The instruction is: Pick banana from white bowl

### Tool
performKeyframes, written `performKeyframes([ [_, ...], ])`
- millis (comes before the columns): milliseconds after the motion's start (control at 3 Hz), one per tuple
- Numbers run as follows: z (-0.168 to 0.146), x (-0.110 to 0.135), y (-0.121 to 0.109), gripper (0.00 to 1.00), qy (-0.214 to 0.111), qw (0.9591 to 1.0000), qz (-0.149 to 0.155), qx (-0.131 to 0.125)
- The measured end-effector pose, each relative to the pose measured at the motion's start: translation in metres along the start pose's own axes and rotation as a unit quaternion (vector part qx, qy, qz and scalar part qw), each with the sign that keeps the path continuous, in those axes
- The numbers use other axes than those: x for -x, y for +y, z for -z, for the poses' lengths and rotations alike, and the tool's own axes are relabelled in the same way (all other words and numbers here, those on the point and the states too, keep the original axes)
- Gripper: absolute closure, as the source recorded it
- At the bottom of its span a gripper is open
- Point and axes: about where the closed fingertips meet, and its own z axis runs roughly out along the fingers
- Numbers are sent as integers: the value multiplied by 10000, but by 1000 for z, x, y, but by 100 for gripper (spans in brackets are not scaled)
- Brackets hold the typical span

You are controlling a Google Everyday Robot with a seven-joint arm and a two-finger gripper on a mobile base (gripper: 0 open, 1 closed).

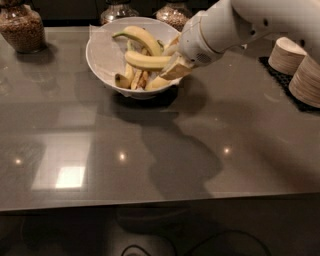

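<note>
The white arm reaches in from the upper right, and its end effector (169, 60) sits over the right side of the white bowl (100, 57), which stands on the grey desk (150, 160) near its far edge. The two tan fingers (176, 70) are clenched on the right end of the banana (146, 61), one above it and one below. That banana is all yellow and lies roughly level across the middle of the bowl, its free end pointing left. Whether it has cleared the fruit beneath cannot be told. Behind it arches a longer banana with a green stem (142, 37), and under it lie small brown-bruised bananas (133, 78) on the paper lining. Three glass jars stand along the back: one at the far left (20, 30) and two behind the bowl (116, 11) (173, 15). At the right, stacks of beige bowls (286, 56) rest on a black mat (278, 75)
</note>
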Motion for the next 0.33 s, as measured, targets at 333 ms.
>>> performKeyframes([
  [333,51,8,25,100,-387,9990,-19,213],
])
